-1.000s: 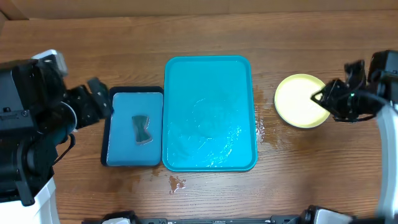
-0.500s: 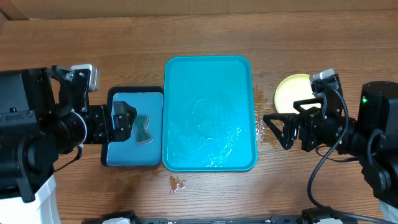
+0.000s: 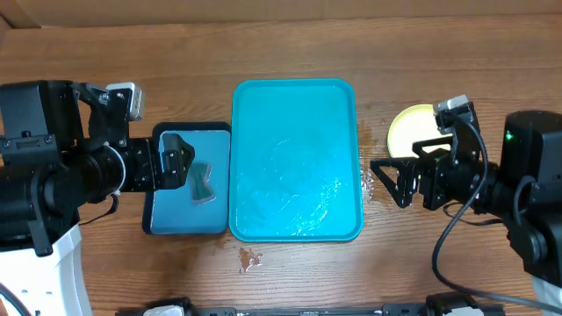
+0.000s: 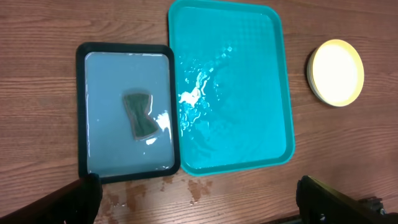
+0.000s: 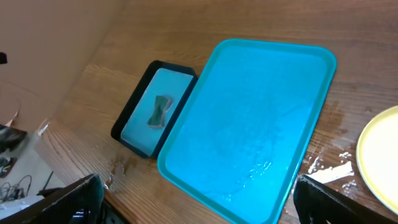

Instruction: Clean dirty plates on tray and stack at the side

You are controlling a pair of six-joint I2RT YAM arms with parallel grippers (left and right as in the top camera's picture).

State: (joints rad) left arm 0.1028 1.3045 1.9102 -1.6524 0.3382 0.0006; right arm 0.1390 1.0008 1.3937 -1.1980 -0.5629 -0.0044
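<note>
Now we note left gripper [image 3: 178, 162] over black-rimmed tray [image 3: 176, 218], frame left, jaws released; right gripper [image 3: 387, 182] right of teal tray [image 3: 296, 114], jaws likewise released, empty. Plates [image 3: 411, 132] stacked upper right, off teal tray.

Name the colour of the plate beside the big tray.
The plate is yellow-green, pale centre; best in left wrist view.

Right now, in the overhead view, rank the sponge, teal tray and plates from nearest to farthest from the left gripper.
1. The sponge, beside the left gripper, in the small tray.
2. The teal tray, at centre.
3. The plates, far right.
</note>
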